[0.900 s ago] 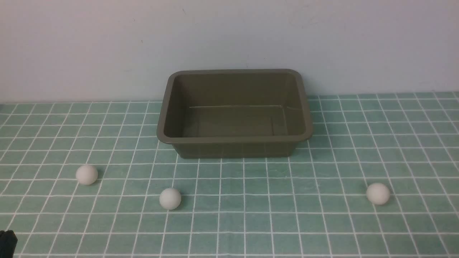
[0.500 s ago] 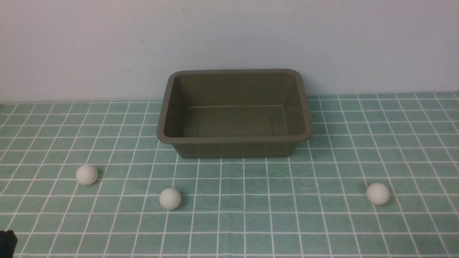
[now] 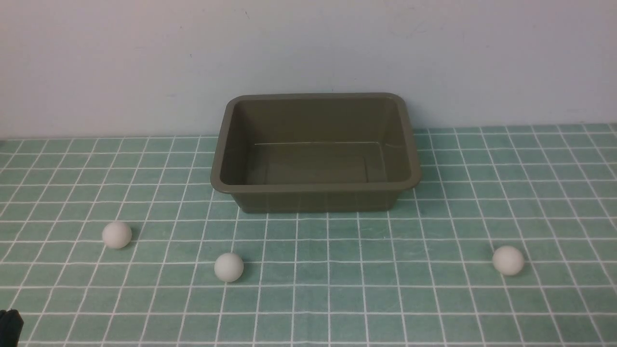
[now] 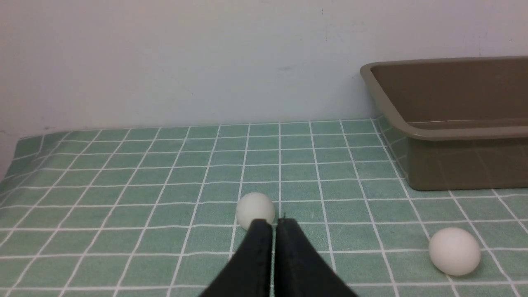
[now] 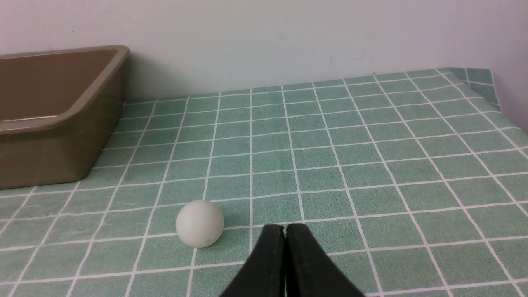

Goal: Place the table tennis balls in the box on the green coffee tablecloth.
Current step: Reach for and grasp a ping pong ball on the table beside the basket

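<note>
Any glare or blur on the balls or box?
Front view: soft light, no glare; left ball, middle ball, right ball sharp, small shadows; box wall faintly mirrors the cloth. Left wrist view: dark left fingers hide part of the left ball. Right wrist view: sharp.

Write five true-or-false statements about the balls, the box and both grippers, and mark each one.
1. The box holds no ball. True.
2. The left ball, middle ball and right ball all lie on the green tablecloth. True.
3. The left gripper grips a ball. False: it is shut on nothing; the left ball lies on the cloth beyond its tips.
4. The right gripper is open. False: its jaws are pressed together.
5. The middle ball touches the box. False: bare cloth separates them.
</note>
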Tool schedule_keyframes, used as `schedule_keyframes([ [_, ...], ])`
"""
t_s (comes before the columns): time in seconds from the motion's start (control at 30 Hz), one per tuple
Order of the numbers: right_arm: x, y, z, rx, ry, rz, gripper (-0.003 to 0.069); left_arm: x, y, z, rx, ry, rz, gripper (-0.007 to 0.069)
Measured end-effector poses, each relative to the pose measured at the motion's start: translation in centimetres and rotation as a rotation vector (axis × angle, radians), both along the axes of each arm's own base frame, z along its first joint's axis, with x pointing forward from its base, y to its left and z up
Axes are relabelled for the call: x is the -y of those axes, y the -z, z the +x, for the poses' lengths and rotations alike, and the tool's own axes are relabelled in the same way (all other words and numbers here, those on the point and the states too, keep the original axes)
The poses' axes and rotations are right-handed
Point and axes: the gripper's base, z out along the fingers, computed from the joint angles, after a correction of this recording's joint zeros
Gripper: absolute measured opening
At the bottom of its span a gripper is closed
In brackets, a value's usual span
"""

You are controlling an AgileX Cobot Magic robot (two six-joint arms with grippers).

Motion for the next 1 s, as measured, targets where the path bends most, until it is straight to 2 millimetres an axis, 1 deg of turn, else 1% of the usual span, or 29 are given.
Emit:
schedule_keyframes([
  [0.07, 0.0, 0.0, 0.0, 0.0, 0.0, 0.0, -0.0007, 0.0, 0.0, 0.0, 0.001, 0.0, -0.012, -0.0004],
  [0.13, 0.0, 0.0, 0.0, 0.0, 0.0, 0.0, -0.0007, 0.1, 0.0, 0.0, 0.007, 0.002, -0.062, -0.0004],
  [0.2, 0.0, 0.0, 0.0, 0.0, 0.0, 0.0, -0.0007, 0.2, -0.1, 0.0, 0.015, 0.005, -0.157, -0.0004],
  [0.23, 0.0, 0.0, 0.0, 0.0, 0.0, 0.0, -0.0007, 0.2, -0.1, 0.0, 0.017, 0.006, -0.167, -0.0004],
  [0.27, 0.0, 0.0, 0.0, 0.0, 0.0, 0.0, -0.0007, 0.3, -0.2, 0.0, 0.031, 0.01, -0.296, -0.0004],
  [0.3, 0.0, 0.0, 0.0, 0.0, 0.0, 0.0, -0.0007, 0.3, -0.3, 0.0, 0.033, 0.011, -0.309, -0.0004],
  [0.4, 0.0, 0.0, 0.0, 0.0, 0.0, 0.0, -0.0007, 0.6, -0.6, 0.0, 0.06, 0.023, -0.587, -0.0004],
  [0.43, 0.0, 0.0, 0.0, 0.0, 0.0, 0.0, -0.0007, 0.7, -0.8, 0.0, 0.079, 0.033, -0.753, -0.0004],
  [0.47, 0.0, 0.0, 0.0, 0.0, 0.0, 0.0, -0.0007, 0.8, -0.9, 0.0, 0.088, 0.038, -0.832, -0.0004],
  [0.53, 0.0, 0.0, 0.0, 0.0, 0.0, 0.0, -0.0007, 0.7, -1.2, 0.0, 0.108, 0.041, -0.946, -0.0004],
  [0.57, 0.0, 0.0, 0.0, 0.0, 0.0, 0.0, -0.0007, 0.7, -1.2, 0.0, 0.112, 0.041, -0.961, -0.0004],
  [0.6, 0.0, 0.0, 0.0, 0.0, 0.0, 0.0, -0.0007, 0.6, -1.4, 0.0, 0.139, 0.031, -1.056, -0.0004],
  [0.67, 0.0, 0.0, 0.0, 0.0, 0.0, 0.0, -0.0007, 0.1, -1.6, 0.0, 0.185, -0.009, -1.167, -0.0004],
  [0.77, 0.0, 0.0, 0.0, 0.0, 0.0, 0.0, -0.0007, -1.0, -1.6, -0.1, 0.257, -0.118, -1.238, -0.0004],
  [0.9, 0.0, 0.0, 0.0, 0.0, 0.0, 0.0, -0.0007, -2.2, -1.4, -0.3, 0.321, -0.243, -1.255, -0.0004],
  [1.0, 0.0, 0.0, 0.0, 0.0, 0.0, 0.0, -0.0007, -2.7, -1.2, -0.5, 0.354, -0.304, -1.272, -0.0004],
])
